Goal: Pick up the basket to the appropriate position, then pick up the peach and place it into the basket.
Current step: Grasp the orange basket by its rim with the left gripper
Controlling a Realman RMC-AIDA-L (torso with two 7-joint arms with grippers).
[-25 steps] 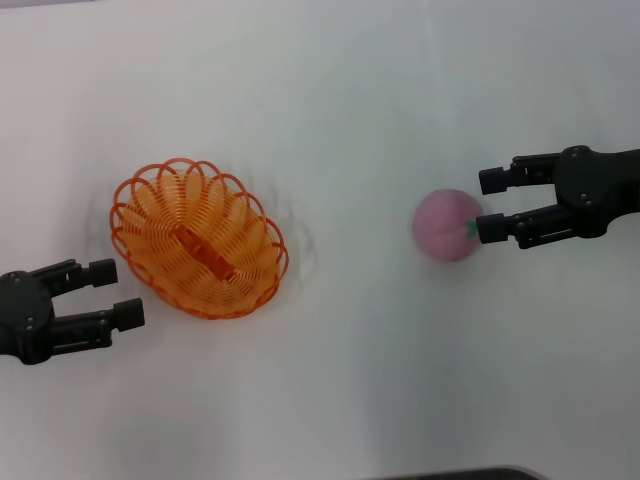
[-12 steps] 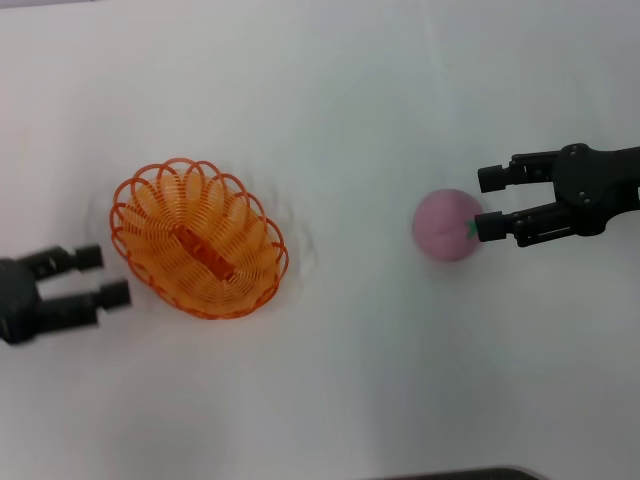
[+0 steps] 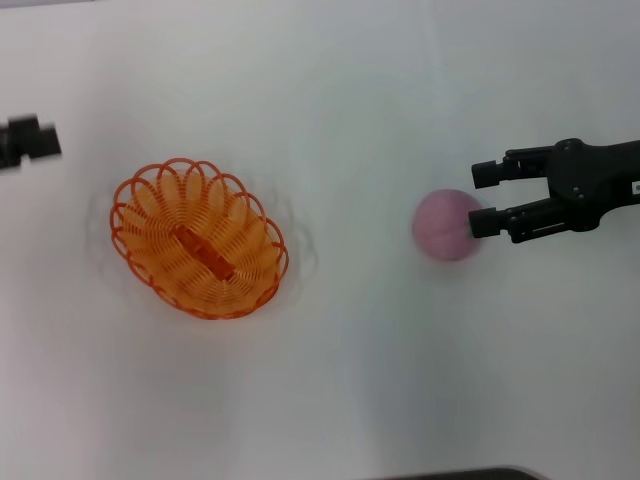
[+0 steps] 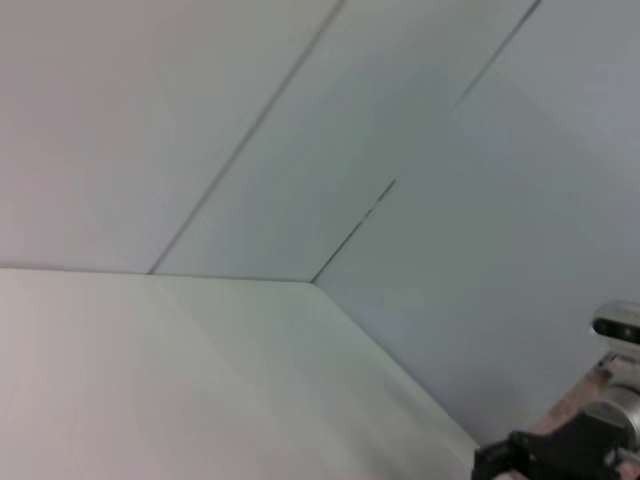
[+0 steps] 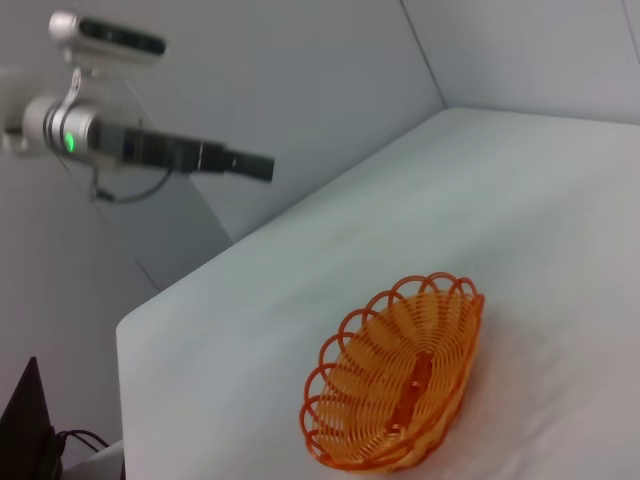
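The basket [image 3: 198,238] sits on the white worktop [image 3: 340,380], resting on its base, open side up, with its solid orange bar visible along the bottom. It is taken as the landmark for all positions below.

The peach [image 3: 446,225] lies on the worktop well to the right of the basket, apart from it, with bare surface between the two. Nothing lies inside the basket.

The right gripper [image 3: 485,198] is on the side of the peach away from the basket, reaching in from the right edge of the head view. Its jaws stand wide. The nearer fingertip lies at the peach's right edge; whether it touches the fruit cannot be told. The farther fingertip lies just beyond the peach's upper right, clear of it. The peach is not enclosed between them.

The left gripper [image 3: 28,141] shows only as a dark tip at the left edge of the head view, beyond the basket's far left rim and well apart from it. Whether its jaws are wide or narrow cannot be told.

In the right wrist view the basket [image 5: 397,372] shows alone on the worktop, and the left arm [image 5: 150,147] is held high above the surface, beyond the basket.
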